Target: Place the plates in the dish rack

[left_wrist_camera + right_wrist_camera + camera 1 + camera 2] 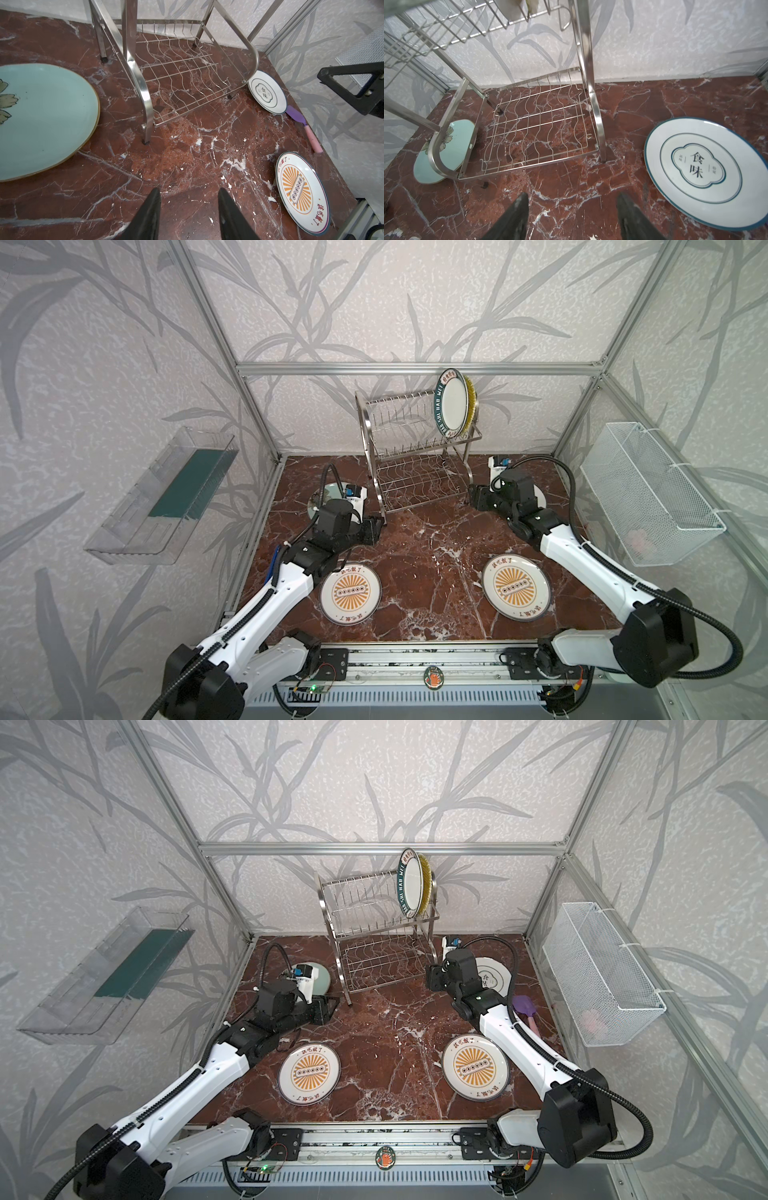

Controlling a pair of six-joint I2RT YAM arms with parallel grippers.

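The steel dish rack [376, 472] stands at the back of the marble table. In its top tier a green-rimmed white plate [452, 404] stands upright, with a yellow ribbed plate [472, 400] behind it. Two sunburst plates [350, 592] [516, 585] lie flat near the front. A celadon plate [41, 120] lies left of the rack, partly under my left arm. A white plate with a dark motif [704, 166] lies to the right of the rack. My left gripper [188, 192] and right gripper [573, 196] hover well above the table in front of the rack, both open and empty.
A purple spatula with a pink handle [524, 1011] lies near the right edge, between the motif plate and a sunburst plate. A white mesh basket [648, 493] hangs on the right wall and a clear plastic tray [162, 497] on the left wall.
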